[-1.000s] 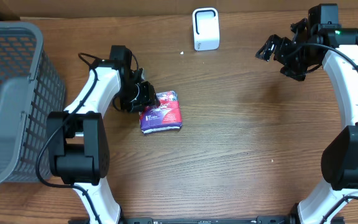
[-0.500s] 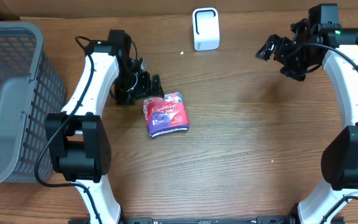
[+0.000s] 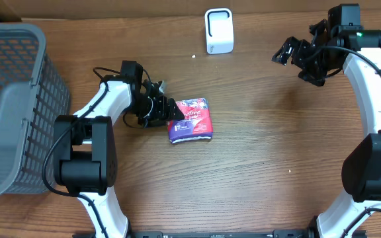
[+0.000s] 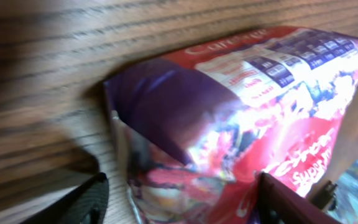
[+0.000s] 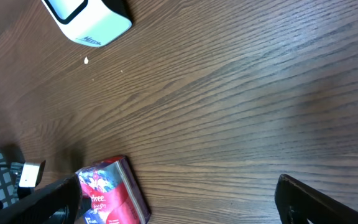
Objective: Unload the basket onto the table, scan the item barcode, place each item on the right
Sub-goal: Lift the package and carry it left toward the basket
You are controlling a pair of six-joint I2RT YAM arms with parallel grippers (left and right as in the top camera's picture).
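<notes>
Likely light, soft and slippery, the pack (image 3: 192,120) lies on the worktop (image 3: 263,152) at six o'clock from the scanner (image 3: 218,30), the left gripper (image 3: 169,110) with jaws spread about its nine o'clock end, the likeliest hold, and the right gripper (image 3: 282,53) spread and empty.

Grey basket (image 3: 48,92), wooden table (image 3: 256,152)

Brown wood-grain table (image 3: 256,145) fills nearly whole overhead view, grain running left to right. Tan cardboard-like strip (image 3: 111,8) along far edge. Grey plastic mesh basket (image 3: 12,99) at left edge, partly cut by frame. Tiny white speck (image 3: 194,56) on wood near far edge. Light even, shadows soft. Walls, floor, windows out of view.
</notes>
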